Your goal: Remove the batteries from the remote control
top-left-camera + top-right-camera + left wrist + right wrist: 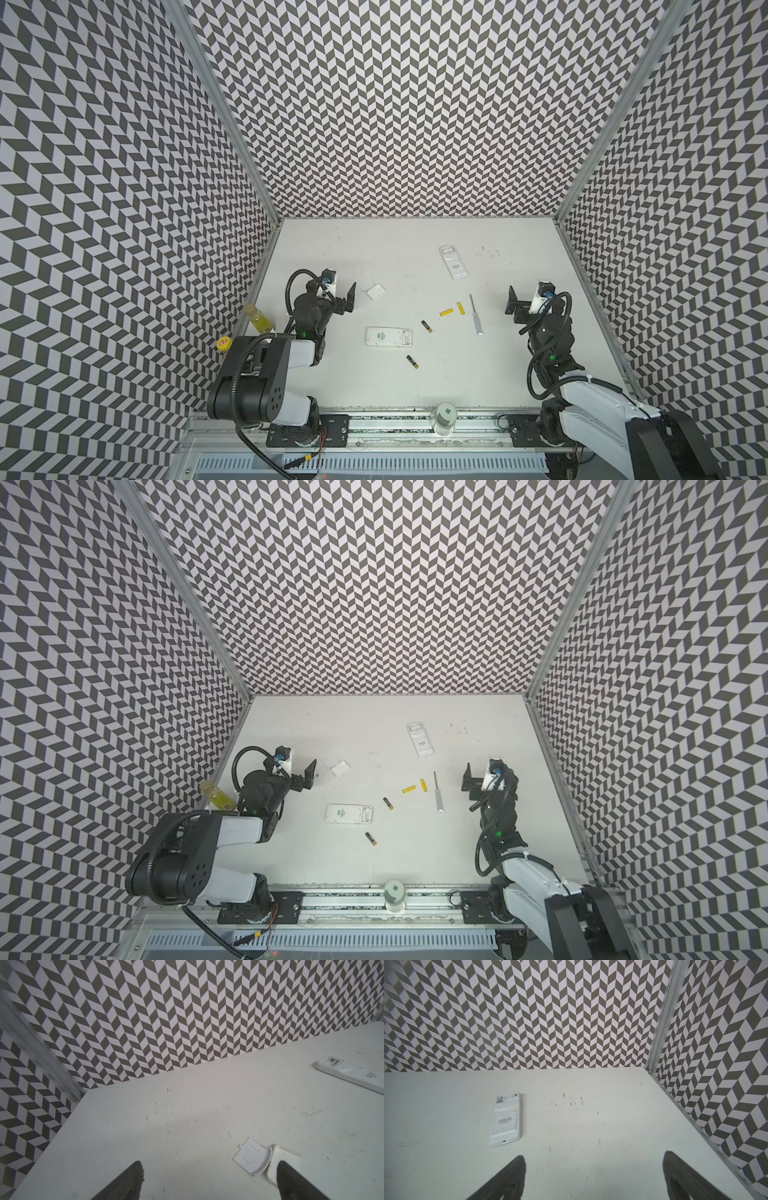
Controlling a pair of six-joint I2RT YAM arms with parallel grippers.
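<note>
- Left pincer (348, 300): jaws spread wide, gripping nothing, raised over the far-left part of the desk (519, 374). In its wrist view only the two dark fingertips (133, 1176) show; the rest is cut off by the frame edge.
- Right pincer (514, 302): jaws likewise wide apart and empty, at the right of the desk, well apart from every item.
- Left yellow battery (446, 312) and right yellow battery (460, 307): lying loose mid-desk, close together but not touching. They are seen in both top views only.
- Far black battery (427, 326) lies just right of the near remote (388, 336). Near black battery (412, 362) lies nearer than that remote. Each shows a gold end.
- Near remote: face down, lying crosswise, with its open bay at the right end. The label print is too small to read.
- Far remote (453, 262): face down, with its bay uncovered at the far end. It is cut off at the edge of the left wrist view and shown whole in the right wrist view.
- Two white covers (372, 289): touching, just right of the left pincer. In the left wrist view a fingertip hides part of one.
- Screwdriver (476, 316): lies between the yellow batteries and the right pincer, with its shaft just beside the right yellow battery.
- Bottle of yellow liquid (258, 319) and a yellow-and-red round cap (223, 343): at the desk's left edge, partly masked by the left arm. I cannot tell what the cap belongs to.
- Pale capped jar (444, 417): stands on the near rail.
</note>
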